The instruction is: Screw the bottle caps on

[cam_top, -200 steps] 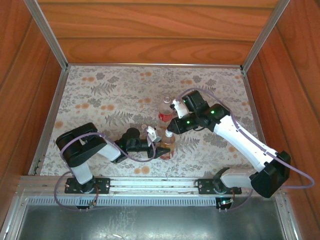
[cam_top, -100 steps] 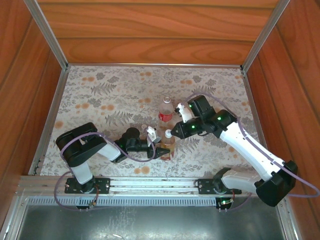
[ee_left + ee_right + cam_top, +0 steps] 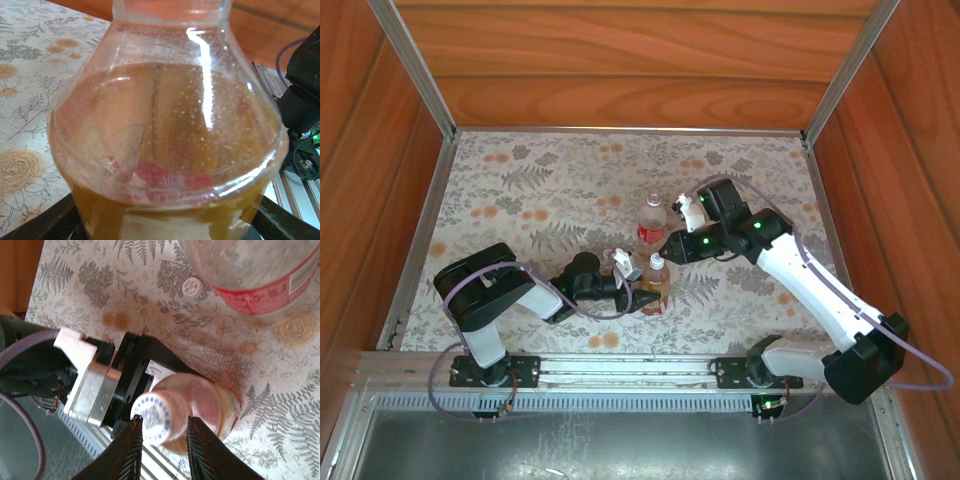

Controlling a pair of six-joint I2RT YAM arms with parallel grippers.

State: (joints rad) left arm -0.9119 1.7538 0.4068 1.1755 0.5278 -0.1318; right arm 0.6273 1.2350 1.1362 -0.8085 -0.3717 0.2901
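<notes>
The amber-brown bottle stands upright near the front of the mat, and my left gripper is around its body. Up close, the amber bottle sits between the dark fingers of the left gripper. A white bottle cap sits on its neck. My right gripper hovers over that cap, open narrowly, with a gap on the right side. From above, the right gripper is beside the cap. The clear bottle with a red label stands behind. A second cap lies loose on the mat.
The floral mat is boxed in by wooden walls at the back and both sides. A metal rail with the arm bases runs along the front edge. The clear bottle stands close behind the right gripper.
The right wrist turned away to the right and came back over the cap, and its jaws have parted from it. The left gripper and amber bottle have not moved.
</notes>
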